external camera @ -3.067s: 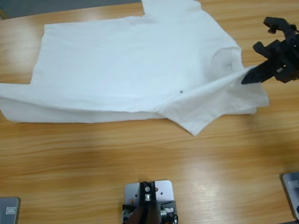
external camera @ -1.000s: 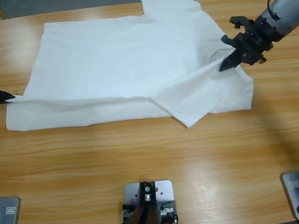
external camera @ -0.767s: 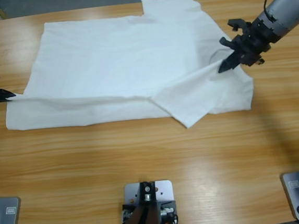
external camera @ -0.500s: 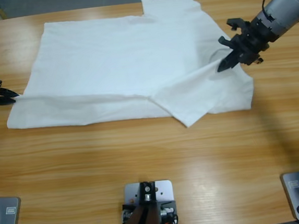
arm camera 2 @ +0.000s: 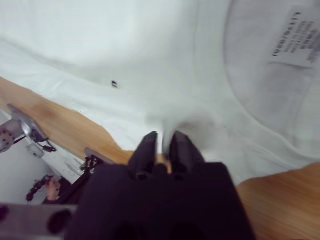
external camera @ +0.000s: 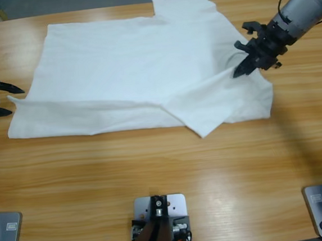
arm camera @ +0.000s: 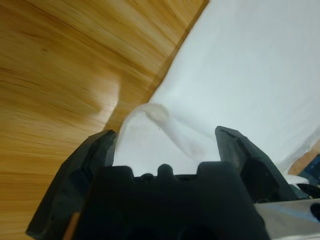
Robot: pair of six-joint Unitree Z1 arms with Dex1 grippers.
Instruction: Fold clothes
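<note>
T-shirt (external camera: pixel 140 71) flat on table (external camera: pixel 154 172), thin, limp, light. Left gripper (external camera: pixel 1 98) spread wide, empty, hem corner just ahead. Right gripper (external camera: pixel 240 70) pinches fold beside collar. Best grip: edges, corners.

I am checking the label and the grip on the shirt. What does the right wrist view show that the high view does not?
Only the right wrist view shows the printed neck label and the right end effector pinching a fabric ridge. Only the high view shows the left end effector, open beside the shirt's corner, and the whole folded outline. Both show the white T-shirt on the wooden table.
</note>
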